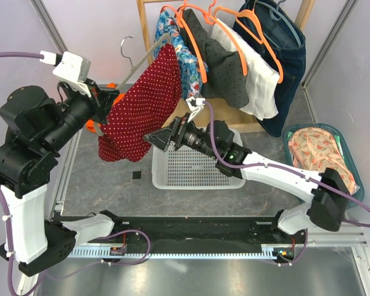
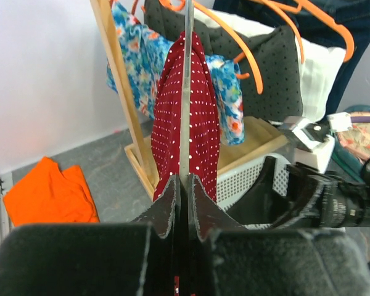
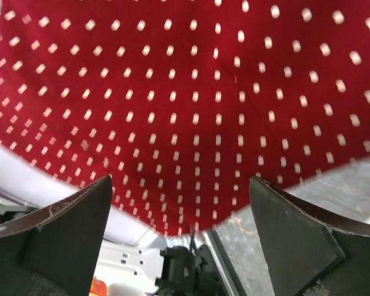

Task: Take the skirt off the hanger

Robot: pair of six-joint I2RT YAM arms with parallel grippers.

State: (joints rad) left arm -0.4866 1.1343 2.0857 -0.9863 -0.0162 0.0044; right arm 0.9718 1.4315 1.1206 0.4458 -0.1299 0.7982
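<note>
Grey table (image 1: 111,179): white basket (image 1: 197,185), teal bin (image 1: 288,139), orange cloth (image 2: 49,194), wooden rack (image 2: 118,74), small black square (image 1: 136,176).

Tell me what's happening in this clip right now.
The left gripper is shut on the grey hanger, holding it up with the red polka-dot skirt draped over it. The right gripper is open and pointed at the skirt, close to the fabric but not gripping it. The skirt is still on the hanger.
</note>
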